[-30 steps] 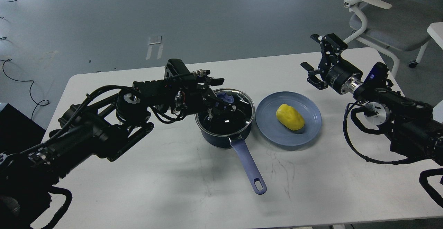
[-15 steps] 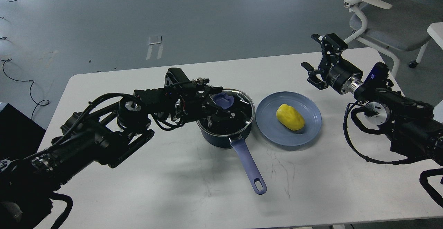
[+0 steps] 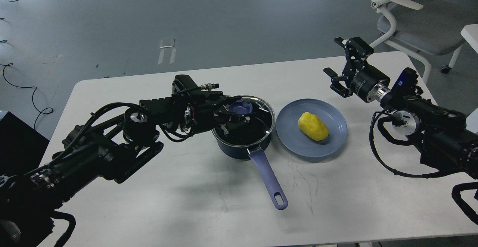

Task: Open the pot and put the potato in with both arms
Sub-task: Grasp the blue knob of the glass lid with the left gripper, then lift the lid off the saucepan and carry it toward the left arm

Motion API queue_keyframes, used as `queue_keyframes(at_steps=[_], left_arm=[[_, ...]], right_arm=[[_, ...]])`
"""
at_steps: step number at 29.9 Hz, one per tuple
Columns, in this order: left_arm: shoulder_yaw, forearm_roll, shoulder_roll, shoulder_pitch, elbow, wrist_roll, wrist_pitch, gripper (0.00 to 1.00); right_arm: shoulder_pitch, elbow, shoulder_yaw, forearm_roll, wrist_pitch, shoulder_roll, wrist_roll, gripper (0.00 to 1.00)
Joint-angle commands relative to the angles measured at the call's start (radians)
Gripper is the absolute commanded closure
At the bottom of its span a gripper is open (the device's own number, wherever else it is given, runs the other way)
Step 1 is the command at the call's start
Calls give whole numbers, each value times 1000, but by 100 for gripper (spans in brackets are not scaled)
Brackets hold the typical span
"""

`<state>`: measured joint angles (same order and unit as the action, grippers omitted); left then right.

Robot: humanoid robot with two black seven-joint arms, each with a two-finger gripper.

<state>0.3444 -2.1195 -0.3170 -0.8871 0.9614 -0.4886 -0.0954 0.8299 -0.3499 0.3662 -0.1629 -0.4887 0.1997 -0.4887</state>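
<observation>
Where knob [image 3: 241,107] sits: left tool [image 3: 235,112].

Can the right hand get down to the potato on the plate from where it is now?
Probably yes. The right hand hangs open above the table behind the plate, and the potato lies uncovered with nothing between them; the left hand is over at the pot.

The robot's left arm [image 3: 112,146] reaches in low from the lower left, forearm nearly level, wrist bent so that the left gripper [image 3: 233,118] points rightward; its dark fingers cannot be told apart. The right arm [image 3: 422,124] enters from the right edge, angled up and leftward, its right gripper [image 3: 341,66] raised with fingers spread wide.
</observation>
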Motion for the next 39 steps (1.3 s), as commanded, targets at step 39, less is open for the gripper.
queue_keyframes(at_steps=[39], left_arm=[[-113,213,-447,272,-113,0,417,83]], right_arm=[[-8,0,0,-1,0,4,0,0]])
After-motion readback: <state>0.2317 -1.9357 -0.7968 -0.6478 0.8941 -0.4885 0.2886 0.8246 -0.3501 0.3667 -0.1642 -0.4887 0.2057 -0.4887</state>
